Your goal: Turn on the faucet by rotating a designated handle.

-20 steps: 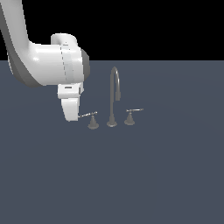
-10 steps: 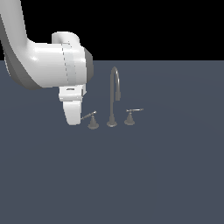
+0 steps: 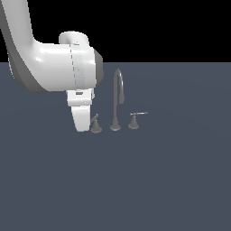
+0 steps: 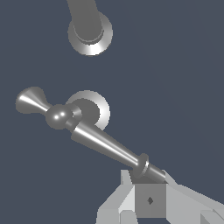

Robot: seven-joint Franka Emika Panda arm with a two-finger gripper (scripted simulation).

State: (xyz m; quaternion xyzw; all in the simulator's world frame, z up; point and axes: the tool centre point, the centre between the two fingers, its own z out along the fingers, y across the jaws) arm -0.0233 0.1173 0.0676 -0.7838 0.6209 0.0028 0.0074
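The faucet has a tall gooseneck spout (image 3: 118, 97) on a round base (image 4: 89, 30) and two lever handles. The handle (image 3: 95, 123) at the exterior view's left is the one beside my arm; its lever (image 4: 107, 146) is a thin tapered bar on a cone base (image 4: 94, 109). My gripper (image 4: 149, 194) looks shut, with its fingertips against the lever's far end and not clamped around it. In the exterior view my hand (image 3: 82, 115) hides the fingers. The twin handle (image 3: 134, 120) stands on the spout's other side.
The faucet stands on a flat dark grey-blue surface (image 3: 135, 180). My white arm (image 3: 54, 67) rises at the exterior view's left.
My hand has moved toward the exterior view's right, closer to the spout. The left handle's lever has swung from pointing sideways to pointing more toward the exterior camera.
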